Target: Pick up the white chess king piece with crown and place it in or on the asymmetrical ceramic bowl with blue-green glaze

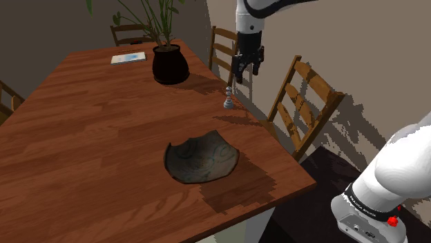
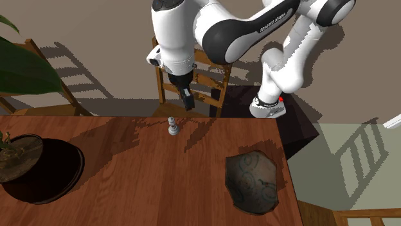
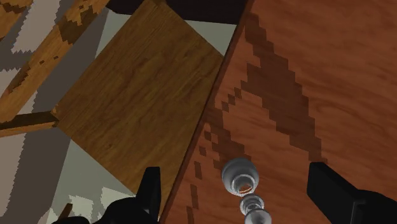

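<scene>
Probably light, stiff and slippery, the pale chess king suits a pinch at its narrow stem by the gripper, jaws now spread apart.

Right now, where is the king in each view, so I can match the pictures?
Shoulder view: king near the table's right-hand edge, below the gripper, right of the pot.
Second exterior view: king at the table's far edge, left of the bowl.
Wrist view: king inside the open gripper, untouched.
Shared landmark: the table edge beside the king.
</scene>
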`<state>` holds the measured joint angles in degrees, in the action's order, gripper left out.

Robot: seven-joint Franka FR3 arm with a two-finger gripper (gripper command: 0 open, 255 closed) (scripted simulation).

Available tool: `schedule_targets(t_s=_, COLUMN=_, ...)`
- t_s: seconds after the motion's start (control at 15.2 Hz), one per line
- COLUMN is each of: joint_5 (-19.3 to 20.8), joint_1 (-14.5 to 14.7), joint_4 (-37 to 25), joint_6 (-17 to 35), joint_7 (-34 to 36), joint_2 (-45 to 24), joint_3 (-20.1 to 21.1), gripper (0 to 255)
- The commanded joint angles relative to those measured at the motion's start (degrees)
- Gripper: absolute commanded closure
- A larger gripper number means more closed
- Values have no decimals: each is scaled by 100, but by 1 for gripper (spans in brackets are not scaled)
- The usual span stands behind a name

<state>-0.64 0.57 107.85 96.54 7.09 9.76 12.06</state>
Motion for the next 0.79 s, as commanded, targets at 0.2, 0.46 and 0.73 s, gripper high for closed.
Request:
schedule_targets(t_s=0.2, joint_5=185, joint_1=110, joint_4=-1188, joint_6=-160, joint_7=453, joint_2=-1302, joint_3=187, gripper=0)
schedule_targets(t_s=0.46, joint_5=227, joint_1=148, joint_4=-1294, joint_6=-64, joint_7=537, joint_2=-1560, joint_3=204, gripper=0)
schedule_targets(t_s=0.73, joint_5=221, joint_1=140, joint_4=-948, joint_6=251, joint_7=534, joint_2=-1529, joint_3=200, gripper=0)
